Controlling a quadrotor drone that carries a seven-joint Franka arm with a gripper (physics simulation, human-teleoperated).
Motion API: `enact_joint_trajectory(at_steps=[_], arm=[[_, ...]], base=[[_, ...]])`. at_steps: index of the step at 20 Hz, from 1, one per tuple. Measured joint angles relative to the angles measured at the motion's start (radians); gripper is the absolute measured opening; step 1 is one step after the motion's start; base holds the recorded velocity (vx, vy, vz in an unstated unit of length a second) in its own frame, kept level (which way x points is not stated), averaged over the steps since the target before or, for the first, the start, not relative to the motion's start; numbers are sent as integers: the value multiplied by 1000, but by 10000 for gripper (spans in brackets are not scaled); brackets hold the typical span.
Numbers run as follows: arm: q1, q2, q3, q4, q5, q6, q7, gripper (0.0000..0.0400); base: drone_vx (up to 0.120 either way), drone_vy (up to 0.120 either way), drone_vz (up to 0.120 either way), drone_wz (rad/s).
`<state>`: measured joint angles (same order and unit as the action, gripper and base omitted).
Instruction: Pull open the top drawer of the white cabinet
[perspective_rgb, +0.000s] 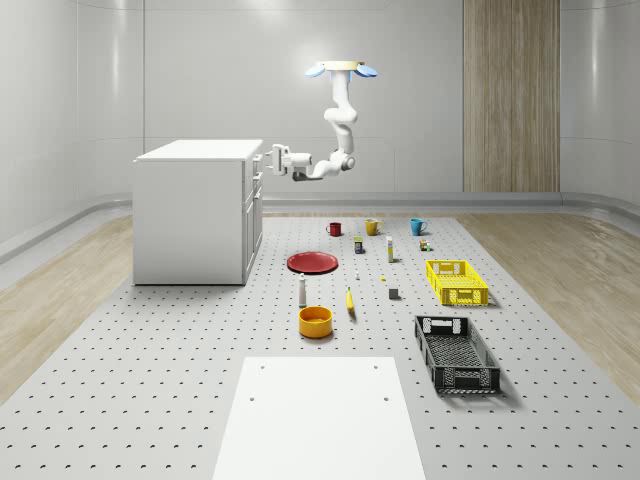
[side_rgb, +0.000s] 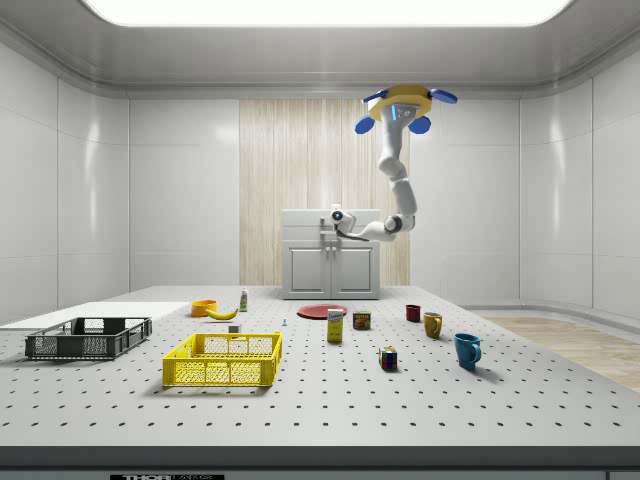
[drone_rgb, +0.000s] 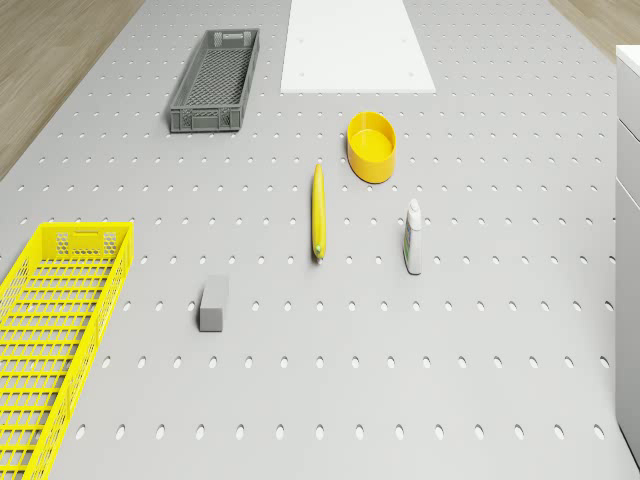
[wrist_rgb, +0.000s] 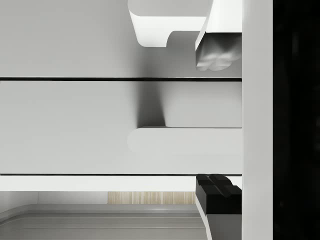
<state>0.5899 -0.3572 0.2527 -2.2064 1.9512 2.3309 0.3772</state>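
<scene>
Wrist view: pincer (wrist_rgb: 218, 120) open, fingers (wrist_rgb: 218, 56) straddling the top drawer handle (wrist_rgb: 185, 141) of the white cabinet (perspective_rgb: 195, 210) straight ahead, nothing clamped, drone (perspective_rgb: 341, 69) hovering above the desk (perspective_rgb: 200, 400) beside it, drawer looks closed, grasp and pull remain.

In your drone view the yellow crate (drone_rgb: 55, 340) runs off the frame edge, and the white cabinet (drone_rgb: 629, 250) shows you just an edge strip; in your wrist view both fingers (wrist_rgb: 218, 50) are cut off, their tips in view; the drawer handle (wrist_rgb: 185, 141) is partly cropped too.
</scene>
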Motion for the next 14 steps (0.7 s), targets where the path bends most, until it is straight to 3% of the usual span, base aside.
enact_joint_trajectory(at_steps=[14], arm=[[-47, 38, 65, 12, 47, 3, -45, 305]], base=[[0, 0, 0, 0]])
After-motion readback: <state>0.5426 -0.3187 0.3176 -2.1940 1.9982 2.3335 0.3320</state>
